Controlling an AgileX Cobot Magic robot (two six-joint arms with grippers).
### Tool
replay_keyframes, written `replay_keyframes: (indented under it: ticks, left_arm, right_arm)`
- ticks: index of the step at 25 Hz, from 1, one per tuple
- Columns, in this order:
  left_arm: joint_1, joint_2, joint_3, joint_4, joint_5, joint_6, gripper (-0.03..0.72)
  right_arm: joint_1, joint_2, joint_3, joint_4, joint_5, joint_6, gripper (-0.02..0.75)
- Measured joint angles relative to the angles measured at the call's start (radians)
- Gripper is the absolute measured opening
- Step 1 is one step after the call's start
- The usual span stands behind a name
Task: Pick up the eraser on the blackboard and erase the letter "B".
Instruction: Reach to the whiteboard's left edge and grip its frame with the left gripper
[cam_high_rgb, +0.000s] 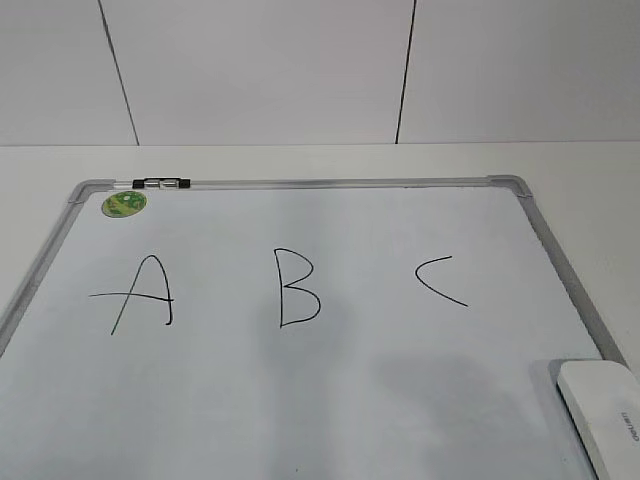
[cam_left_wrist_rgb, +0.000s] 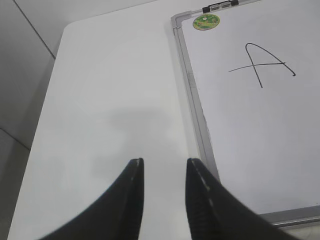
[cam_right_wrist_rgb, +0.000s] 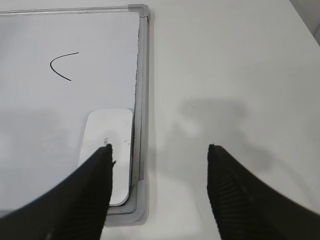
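Nothing of the task is showing as done yet. The board (cam_high_rgb: 330, 400) is lying flat on the white counter (cam_high_rgb: 590, 165), and all three letters are sitting on it in a row: the A (cam_high_rgb: 140, 292) at 9 o'clock, the B (cam_high_rgb: 297, 288) in the middle, the C (cam_high_rgb: 440, 281) at 3 o'clock. The B is standing whole, with no smear or gap in its strokes.

The eraser (cam_high_rgb: 605, 420) is lying at the board's 5 o'clock corner, flat, tucked against the frame, with nothing gripping it. In the right wrist view the eraser (cam_right_wrist_rgb: 107, 155) is sitting just inside the frame corner, and the right hand (cam_right_wrist_rgb: 159, 148) is hanging above with its fingers spread wide and nothing between them; one finger is overlapping the eraser in that view, the other is over bare counter outside the frame. It is not touching anything.

The left hand (cam_left_wrist_rgb: 164, 161) is hovering over the counter off the board's 9 o'clock edge, fingers parted and holding nothing.

A marker (cam_high_rgb: 160, 183) is lying along the 12 o'clock frame, beside a green sticker (cam_high_rgb: 124, 203).

Judging from this, the whole job is remaining: centring the right hand over the eraser, closing on it, lifting, carrying it to the B and wiping, while sparing the A and C.
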Motion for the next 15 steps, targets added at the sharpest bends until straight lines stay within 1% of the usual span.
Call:
replay_keyframes:
  ticks: [4,7,15]
  left_arm:
    - [0.0,0.0,0.0,0.0,0.0,0.0,0.217]
    - [-0.001,0.0,0.0,0.0,0.0,0.0,0.217]
    - [-0.001,0.0,0.0,-0.005,0.0,0.0,0.217]
  right_arm:
    - [0.0,0.005,-0.025,0.0,0.0,0.0,0.471]
    - [0.0,0.071,-0.059,0.0,0.005,0.0,0.471]
    - [0.0,0.301,-0.135,0.089,0.056,0.0,0.471]
